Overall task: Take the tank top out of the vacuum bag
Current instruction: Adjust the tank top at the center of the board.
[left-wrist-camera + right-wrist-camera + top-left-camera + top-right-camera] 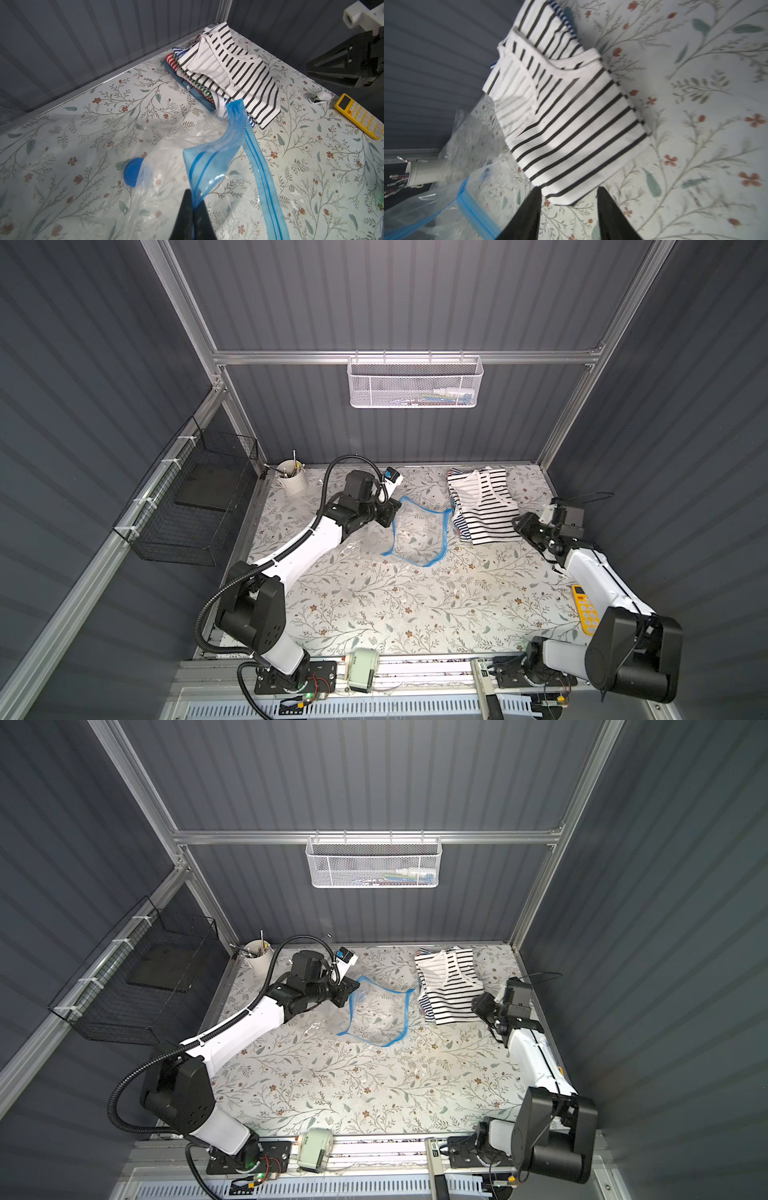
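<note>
The clear vacuum bag (419, 531) (376, 1011) lies mid-table, its blue zip strip (239, 124) gaping and partly lifted. My left gripper (392, 512) (193, 199) is shut on that strip. The bag's round blue valve cap (133, 171) rests flat on the table. The tank top (484, 506) (451, 986) (228, 70) (571, 116), white with black stripes, lies folded outside the bag, on top of a stack of other folded clothes at the back right. My right gripper (519, 526) (478, 1006) (569, 190) is open just off the tank top's near corner, holding nothing.
A white cup of tools (292, 481) stands at the back left. A yellow calculator (584, 608) (359, 115) lies by the right arm. A black wire basket (191, 510) hangs on the left wall, a white mesh basket (415, 381) on the back rail.
</note>
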